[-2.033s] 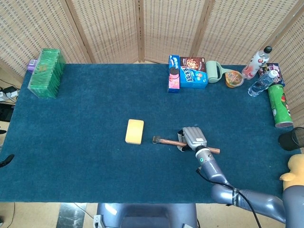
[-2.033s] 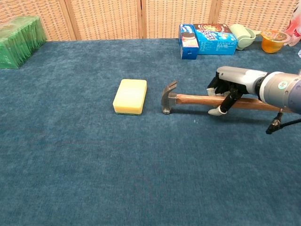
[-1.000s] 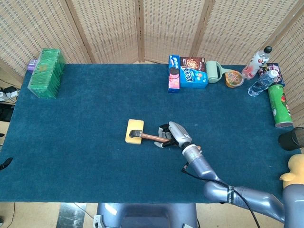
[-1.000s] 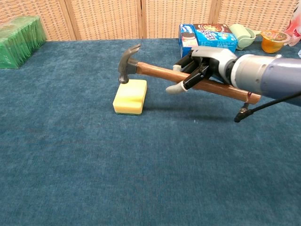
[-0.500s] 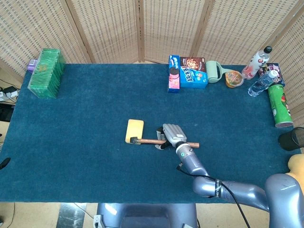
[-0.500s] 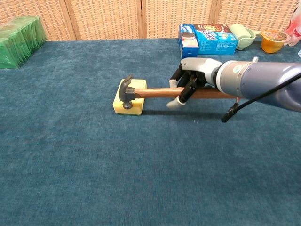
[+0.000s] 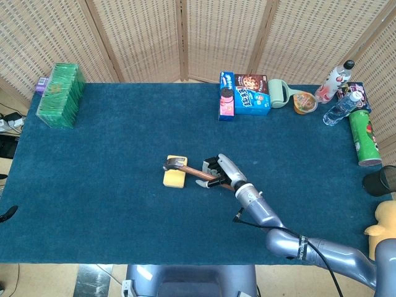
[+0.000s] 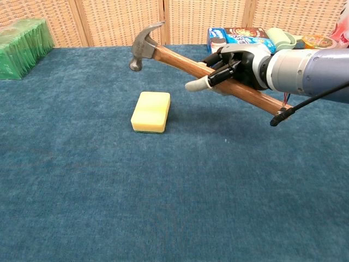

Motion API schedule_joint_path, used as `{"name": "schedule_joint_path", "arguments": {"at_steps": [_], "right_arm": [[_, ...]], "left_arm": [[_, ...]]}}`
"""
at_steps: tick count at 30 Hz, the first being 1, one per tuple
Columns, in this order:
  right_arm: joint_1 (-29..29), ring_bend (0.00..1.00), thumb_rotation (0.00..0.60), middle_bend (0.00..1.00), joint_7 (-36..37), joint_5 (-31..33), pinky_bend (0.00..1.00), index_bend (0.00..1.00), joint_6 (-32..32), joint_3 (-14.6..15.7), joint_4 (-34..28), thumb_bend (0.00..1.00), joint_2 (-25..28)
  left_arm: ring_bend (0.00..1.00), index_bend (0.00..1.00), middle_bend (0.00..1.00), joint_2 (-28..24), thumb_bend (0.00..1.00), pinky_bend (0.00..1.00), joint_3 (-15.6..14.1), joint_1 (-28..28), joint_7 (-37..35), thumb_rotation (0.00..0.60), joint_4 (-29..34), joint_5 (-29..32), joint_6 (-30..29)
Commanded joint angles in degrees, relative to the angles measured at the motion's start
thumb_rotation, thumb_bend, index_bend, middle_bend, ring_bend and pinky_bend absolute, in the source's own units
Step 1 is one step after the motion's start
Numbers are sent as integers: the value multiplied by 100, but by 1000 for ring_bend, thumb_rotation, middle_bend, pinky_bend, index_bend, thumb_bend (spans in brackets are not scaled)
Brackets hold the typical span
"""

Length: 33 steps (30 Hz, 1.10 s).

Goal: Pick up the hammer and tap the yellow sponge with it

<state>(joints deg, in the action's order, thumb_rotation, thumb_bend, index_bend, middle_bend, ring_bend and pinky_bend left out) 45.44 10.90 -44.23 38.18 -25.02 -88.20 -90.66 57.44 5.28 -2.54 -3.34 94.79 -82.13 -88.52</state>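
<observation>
Head view: high above the near edge, tilted steeply down, far enough to take in the whole tabletop (image 7: 93, 204) to all four edges, plus the wicker screen (image 7: 148, 37) behind. Chest view: low and close, facing across the tabletop (image 8: 109, 207) toward the far edge. Shared: middle stretch with sponge (image 7: 174, 178) (image 8: 151, 111), hammer (image 7: 192, 171) (image 8: 207, 71), right hand (image 7: 221, 172) (image 8: 235, 64).

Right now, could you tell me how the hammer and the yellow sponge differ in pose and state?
The hammer is held off the table in the right hand, while the yellow sponge lies flat on the blue cloth, untouched. The hammer is tilted, head raised above the sponge; the sponge sits level. The hammer is long and thin with a wooden handle; the sponge is a short block.
</observation>
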Motion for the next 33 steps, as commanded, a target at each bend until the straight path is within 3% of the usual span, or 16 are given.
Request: {"name": "schedule_joint_path", "arguments": {"at_steps": [1, 8, 16, 18, 19, 23, 33], "right_arm": [[134, 1000, 600, 1000, -215, -31, 1000, 894, -14, 213, 351, 272, -103], [540, 1000, 600, 1000, -1242, 260, 1000, 893, 303, 730, 908, 269, -361], [811, 1000, 600, 1000, -2276, 764, 1000, 895, 770, 999, 875, 268, -385], [746, 1000, 600, 1000, -2155, 918, 1000, 896, 873, 833, 571, 269, -267], [615, 1000, 600, 1000, -1734, 1059, 1000, 896, 787, 556, 245, 269, -117], [226, 1000, 600, 1000, -991, 750, 1000, 896, 606, 206, -356, 269, 426], [-79, 1000, 600, 1000, -1099, 306, 1000, 896, 827, 625, -305, 269, 809]], "left_arm": [[106, 271, 215, -7, 189, 125, -1, 9, 25, 600, 16, 26, 5], [106, 271, 215, -15, 189, 125, 6, 8, 52, 600, 23, 70, 39], [106, 271, 215, -7, 189, 125, 15, -6, 57, 600, 24, 67, 56], [106, 271, 214, -1, 190, 125, 18, -10, 51, 600, 27, 56, 53], [106, 271, 214, 6, 190, 125, 15, -15, 47, 600, 30, 44, 56], [106, 271, 215, 40, 190, 124, 14, -30, 29, 600, 23, 19, 66], [106, 271, 215, 65, 189, 125, -13, -48, 72, 600, 79, -104, 36]]}}
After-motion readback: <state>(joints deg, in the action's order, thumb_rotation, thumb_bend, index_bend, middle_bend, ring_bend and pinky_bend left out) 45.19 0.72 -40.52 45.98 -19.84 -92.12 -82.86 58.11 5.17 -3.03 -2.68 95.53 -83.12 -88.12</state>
